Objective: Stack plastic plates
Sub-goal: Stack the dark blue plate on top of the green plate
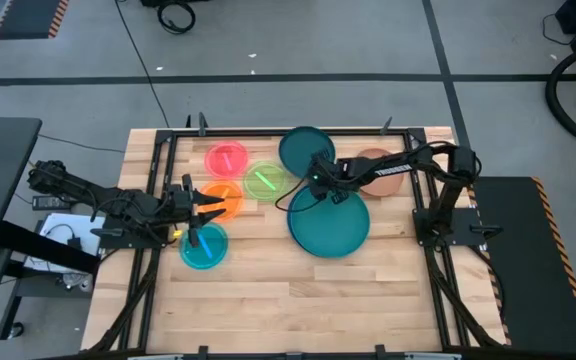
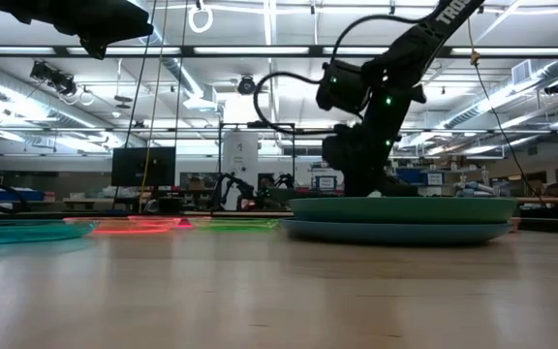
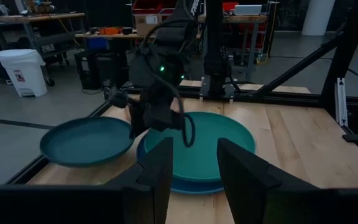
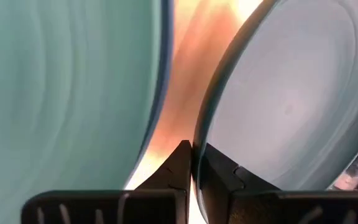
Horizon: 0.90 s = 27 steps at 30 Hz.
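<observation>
The medium dark teal plate (image 1: 304,148) (image 3: 86,142) sits near the table's far edge, and my right gripper (image 1: 319,181) (image 4: 192,163) is shut on its rim. Beside it, the large teal plate (image 1: 330,228) (image 3: 219,140) lies stacked on the large blue plate (image 2: 395,232). The brownish-orange plate (image 1: 376,162) lies under my right arm. Small pink-red (image 1: 226,158), green (image 1: 265,182), orange (image 1: 224,201) and cyan (image 1: 205,246) plates lie flat at the left. My left gripper (image 1: 206,207) (image 3: 194,171) hovers open over the orange and cyan plates. My right gripper pinches the dark teal plate's rim (image 4: 199,134) on the side nearest the large stack, one finger on each face, only at their free ends. The fingers come from the table's right, slanting down. The plate stays roughly level; whether it rests on the table, I cannot tell.
The table frame's dark rails (image 1: 268,131) run along the far edge, partly hidden from above by the dark teal plate. Bare wood (image 1: 298,300) spans the near half of the table. My right arm (image 1: 408,165) stretches over the brownish-orange plate.
</observation>
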{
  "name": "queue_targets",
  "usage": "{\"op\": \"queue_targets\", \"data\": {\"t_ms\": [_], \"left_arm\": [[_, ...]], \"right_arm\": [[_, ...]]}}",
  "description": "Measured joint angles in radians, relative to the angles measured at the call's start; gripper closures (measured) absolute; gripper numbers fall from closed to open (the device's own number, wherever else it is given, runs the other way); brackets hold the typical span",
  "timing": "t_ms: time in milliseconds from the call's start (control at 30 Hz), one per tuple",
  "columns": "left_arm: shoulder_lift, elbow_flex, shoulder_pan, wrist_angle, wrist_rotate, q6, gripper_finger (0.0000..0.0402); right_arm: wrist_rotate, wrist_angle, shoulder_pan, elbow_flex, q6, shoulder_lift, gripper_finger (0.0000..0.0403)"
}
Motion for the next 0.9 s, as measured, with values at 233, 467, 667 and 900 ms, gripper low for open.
{"op": "queue_targets", "data": {"t_ms": [233, 467, 667, 900], "left_arm": [[0.000, 0.000, 0.000, 0.000, 0.000, 0.000, 0.0269], [0.000, 0.000, 0.000, 0.000, 0.000, 0.000, 0.0269], [0.000, 0.000, 0.000, 0.000, 0.000, -0.002, 0.0269], [0.000, 0.000, 0.000, 0.000, 0.000, -0.004, 0.0269]], "right_arm": [[0.006, -0.042, 0.040, 0.000, 0.083, -0.072, 0.0371], [0.006, -0.109, 0.122, 0.000, 0.201, -0.154, 0.0371], [0.008, -0.156, 0.205, 0.000, 0.313, -0.206, 0.0371], [-0.020, -0.271, 0.314, 0.000, 0.497, -0.212, 0.0371]]}}
